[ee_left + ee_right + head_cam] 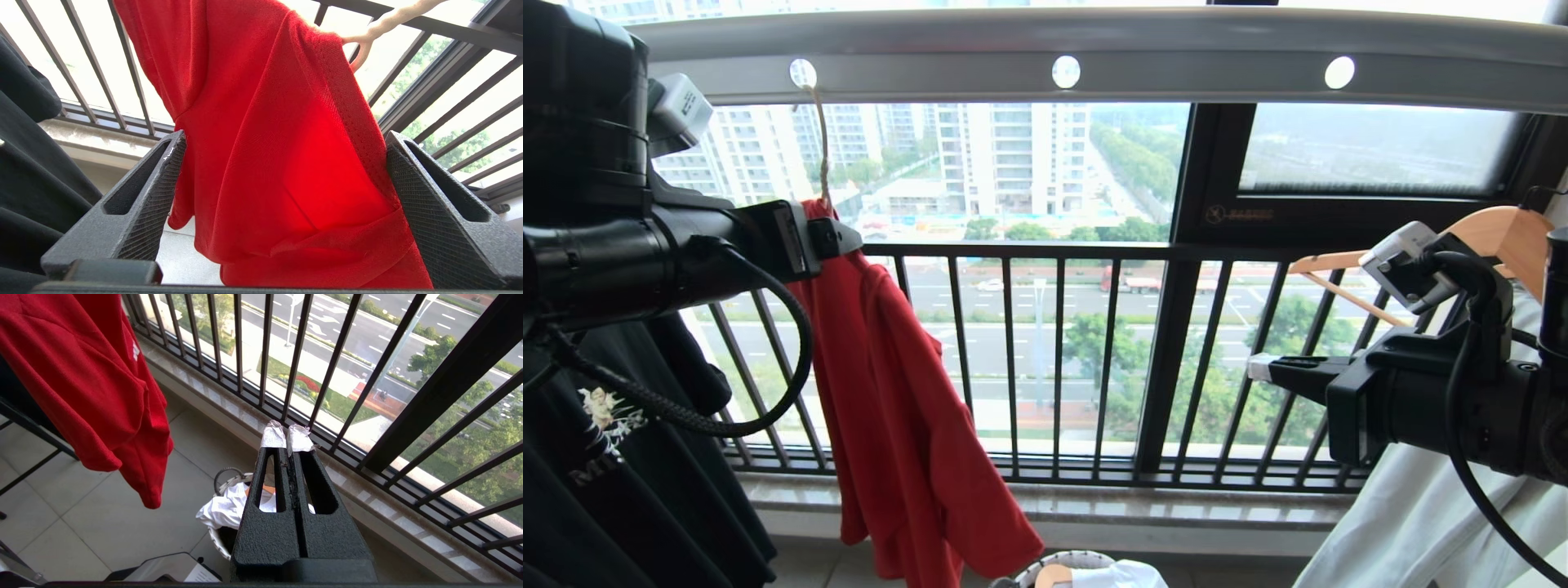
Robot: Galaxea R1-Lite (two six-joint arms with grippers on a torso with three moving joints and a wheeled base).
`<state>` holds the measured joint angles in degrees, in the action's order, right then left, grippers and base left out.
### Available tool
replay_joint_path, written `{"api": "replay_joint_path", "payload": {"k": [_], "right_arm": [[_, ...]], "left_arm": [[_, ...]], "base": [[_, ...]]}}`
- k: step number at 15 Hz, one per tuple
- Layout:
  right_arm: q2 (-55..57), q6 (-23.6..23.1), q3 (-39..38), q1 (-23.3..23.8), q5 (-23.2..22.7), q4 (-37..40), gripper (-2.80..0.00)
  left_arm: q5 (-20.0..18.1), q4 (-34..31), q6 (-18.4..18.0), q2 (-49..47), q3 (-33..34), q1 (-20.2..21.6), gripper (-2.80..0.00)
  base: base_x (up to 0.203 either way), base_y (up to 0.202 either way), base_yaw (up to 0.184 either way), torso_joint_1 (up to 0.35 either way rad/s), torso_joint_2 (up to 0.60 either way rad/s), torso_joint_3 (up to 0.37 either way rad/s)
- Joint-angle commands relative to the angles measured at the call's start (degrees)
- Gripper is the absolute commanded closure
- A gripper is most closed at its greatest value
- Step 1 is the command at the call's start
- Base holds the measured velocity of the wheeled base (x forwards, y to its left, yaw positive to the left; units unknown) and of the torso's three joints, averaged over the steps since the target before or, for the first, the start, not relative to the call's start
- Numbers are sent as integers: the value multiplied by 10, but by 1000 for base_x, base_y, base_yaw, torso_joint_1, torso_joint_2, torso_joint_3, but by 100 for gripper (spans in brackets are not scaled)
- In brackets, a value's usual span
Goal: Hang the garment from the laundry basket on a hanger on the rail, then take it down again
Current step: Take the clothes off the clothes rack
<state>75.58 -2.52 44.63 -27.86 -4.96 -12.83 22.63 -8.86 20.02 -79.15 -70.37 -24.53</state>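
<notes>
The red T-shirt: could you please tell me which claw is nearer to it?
Left. The left claw is open with the red T-shirt between its fingers, near the top; the right claw is shut, well off to the side.

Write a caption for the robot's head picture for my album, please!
Red T-shirt hangs by its hanger hook from the grey holed rail; open left pincer at its collar, shut right pincer waiting aside.
</notes>
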Motion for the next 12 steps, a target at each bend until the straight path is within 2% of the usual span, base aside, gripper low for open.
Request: {"api": "replay_joint_path", "payload": {"k": [1, 6, 12], "right_arm": [[0, 0, -1, 0, -1, -1, 0], [2, 0, -2, -3, -1, -1, 0], [3, 0, -4, -5, -1, -1, 0]], "left_arm": [[1, -1, -6, 41, 7, 4, -280], [1, -2, -38, 103, 38, 4, -280], [-8, -19, -38, 98, 67, -2, -280]], "base": [[0, 0, 0, 0, 0, 0], [0, 0, 0, 0, 0, 0], [0, 0, 0, 0, 0, 0]]}}
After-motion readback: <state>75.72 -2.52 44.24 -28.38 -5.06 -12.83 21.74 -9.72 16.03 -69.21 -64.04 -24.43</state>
